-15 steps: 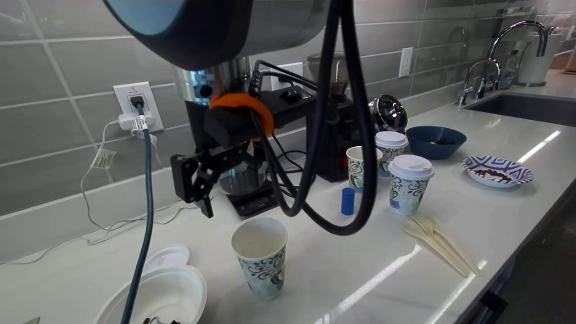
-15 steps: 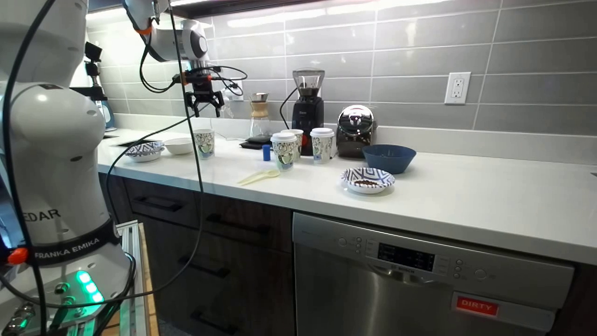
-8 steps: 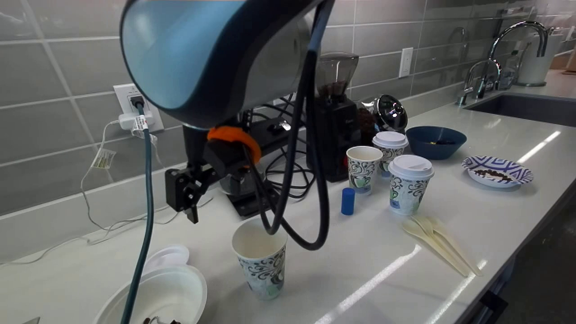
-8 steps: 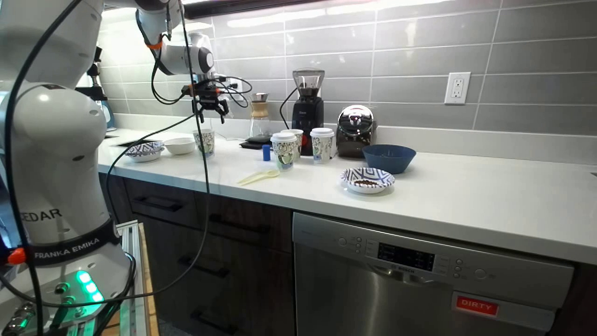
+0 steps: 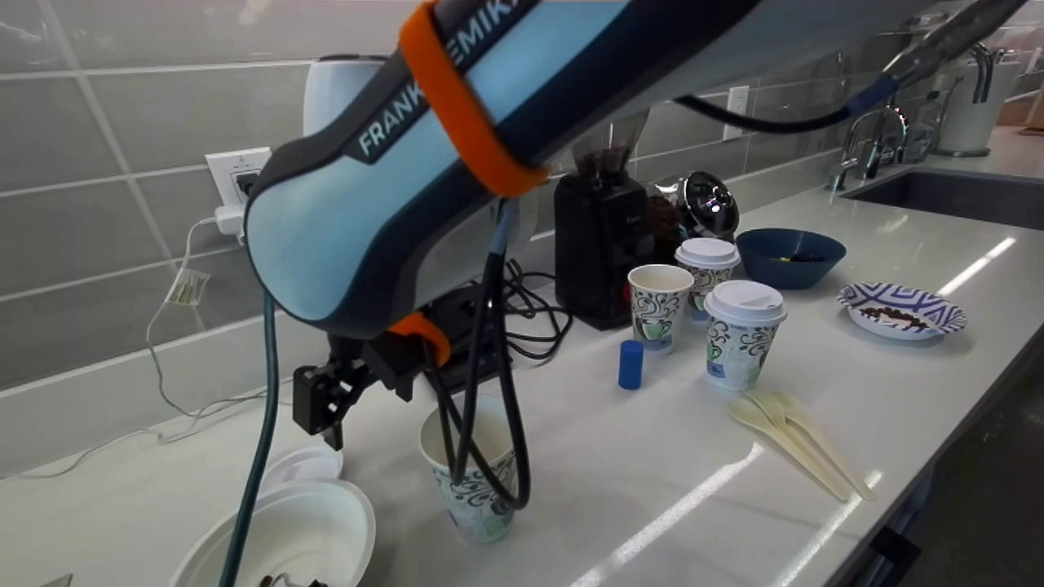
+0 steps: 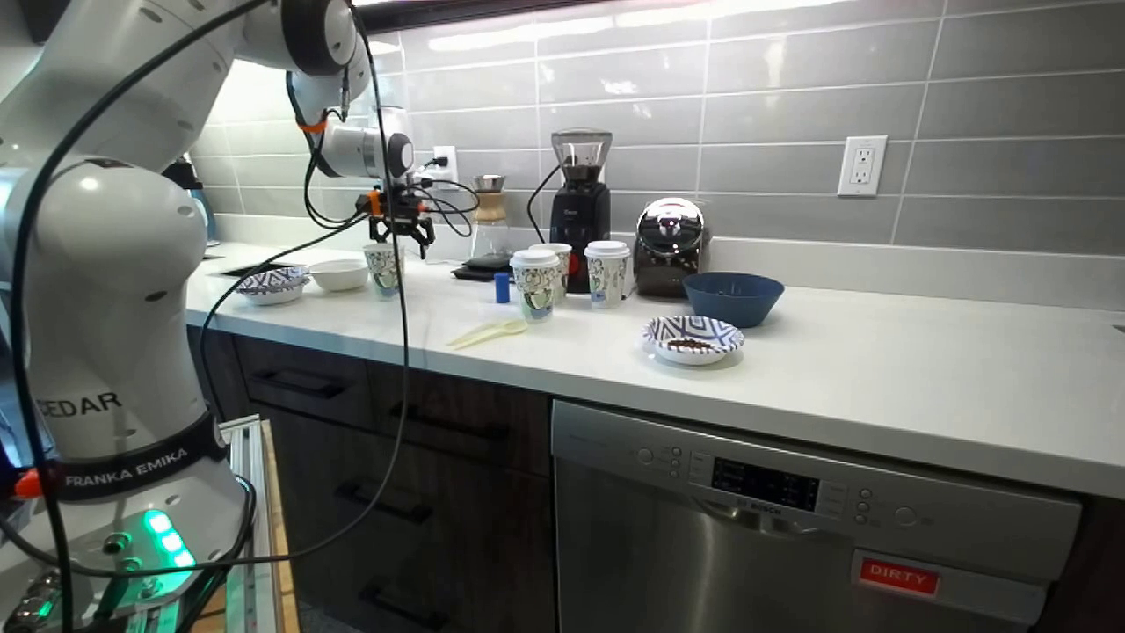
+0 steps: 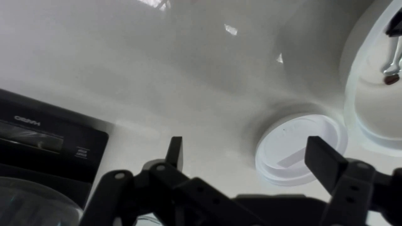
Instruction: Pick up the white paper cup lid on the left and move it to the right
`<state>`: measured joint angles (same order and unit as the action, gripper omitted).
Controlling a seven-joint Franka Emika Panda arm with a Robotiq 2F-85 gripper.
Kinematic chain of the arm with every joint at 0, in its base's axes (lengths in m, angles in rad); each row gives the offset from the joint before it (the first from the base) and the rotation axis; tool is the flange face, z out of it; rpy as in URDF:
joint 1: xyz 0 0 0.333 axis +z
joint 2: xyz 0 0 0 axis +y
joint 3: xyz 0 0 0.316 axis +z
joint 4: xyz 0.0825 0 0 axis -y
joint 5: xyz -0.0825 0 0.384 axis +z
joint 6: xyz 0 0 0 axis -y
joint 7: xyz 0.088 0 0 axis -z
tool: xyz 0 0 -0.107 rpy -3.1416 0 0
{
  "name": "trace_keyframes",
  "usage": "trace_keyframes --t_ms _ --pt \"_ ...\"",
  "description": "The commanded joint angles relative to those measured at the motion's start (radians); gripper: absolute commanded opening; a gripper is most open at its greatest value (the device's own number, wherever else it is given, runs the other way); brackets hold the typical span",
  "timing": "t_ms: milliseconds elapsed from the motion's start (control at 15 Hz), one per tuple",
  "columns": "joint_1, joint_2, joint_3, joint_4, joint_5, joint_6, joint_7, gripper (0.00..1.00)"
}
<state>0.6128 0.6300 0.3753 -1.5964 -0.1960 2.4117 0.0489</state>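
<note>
Currently claw (image 7: 244, 146) hangs wide abv lid (image 7: 290, 146) btwn bowl (image 7: 351, 103) & tabletop (image 6: 896, 378) back edge; "DIRTY" label (image 6: 899, 576) below front edge.

In both exterior views we saw glossy grey tiles (image 6: 773, 114) rising behind the back edge of the white counter (image 6: 923, 378). A low pale upstand (image 6: 967, 274) followed that edge, with a white outlet (image 6: 863, 165) above it. In an exterior view, dark drawers (image 6: 308, 363) and a steel dishwasher (image 6: 773, 571) stood under the front edge, and bright light (image 6: 492, 39) streaked the tiles high over the back edge. In an exterior view we noticed a dark sink (image 5: 962, 200) farther along, by the back edge, and pale glare (image 5: 824, 534) near the front edge.
</note>
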Motion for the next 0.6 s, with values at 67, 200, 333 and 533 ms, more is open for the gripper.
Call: trace_keyframes --t_ms 67,200,333,533 --pt "0.034 0.096 -0.010 0.101 0.040 0.000 -0.057 1.00" --pt "0.042 0.123 -0.011 0.128 0.049 0.007 -0.058 1.00" --pt "0.050 0.149 -0.012 0.154 0.059 0.015 -0.055 0.99" --pt "0.062 0.183 -0.017 0.187 0.070 0.027 -0.050 0.76"
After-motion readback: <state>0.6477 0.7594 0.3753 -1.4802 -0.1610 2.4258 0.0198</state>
